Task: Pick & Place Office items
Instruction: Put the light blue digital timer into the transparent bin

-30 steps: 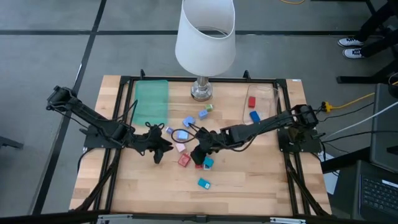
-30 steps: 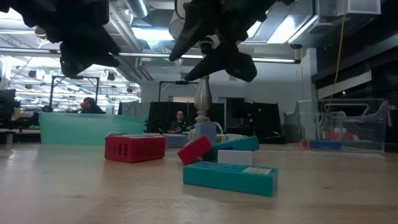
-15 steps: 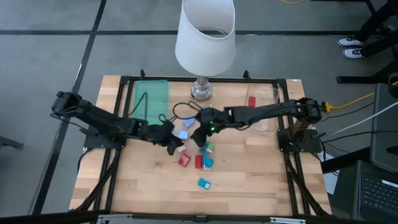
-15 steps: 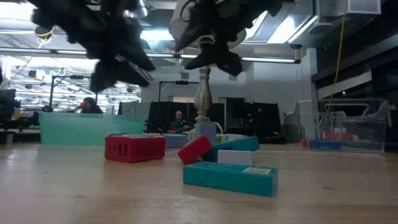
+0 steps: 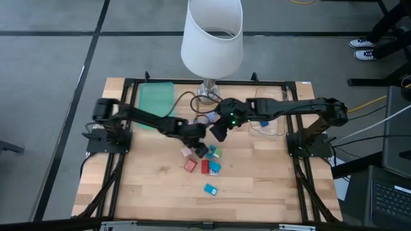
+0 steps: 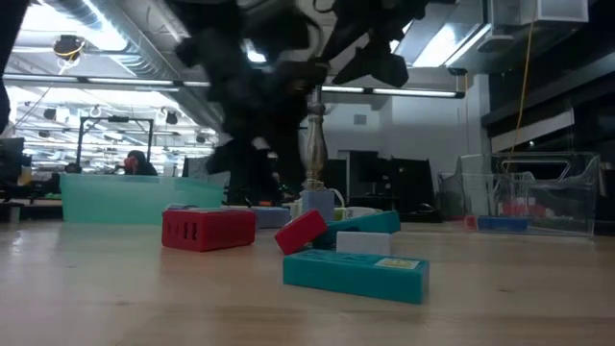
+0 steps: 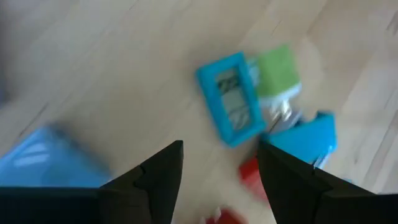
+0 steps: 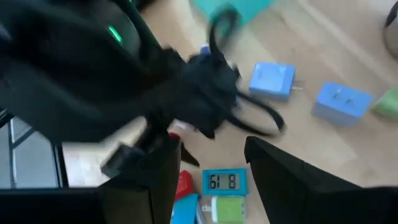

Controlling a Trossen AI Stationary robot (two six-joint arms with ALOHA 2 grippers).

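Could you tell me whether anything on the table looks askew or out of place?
Yes: in the low view a red piece leans tilted against a teal piece rather than lying flat, in a loose heap at mid-table.

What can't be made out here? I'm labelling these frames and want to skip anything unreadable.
- Lamp base: high view, covered by the white lampshade.
- Left gripper: low view, smeared by motion.
- Pieces in the clear bin: high view, hidden by the right arm.
- Red piece: left wrist view, partly behind a finger.
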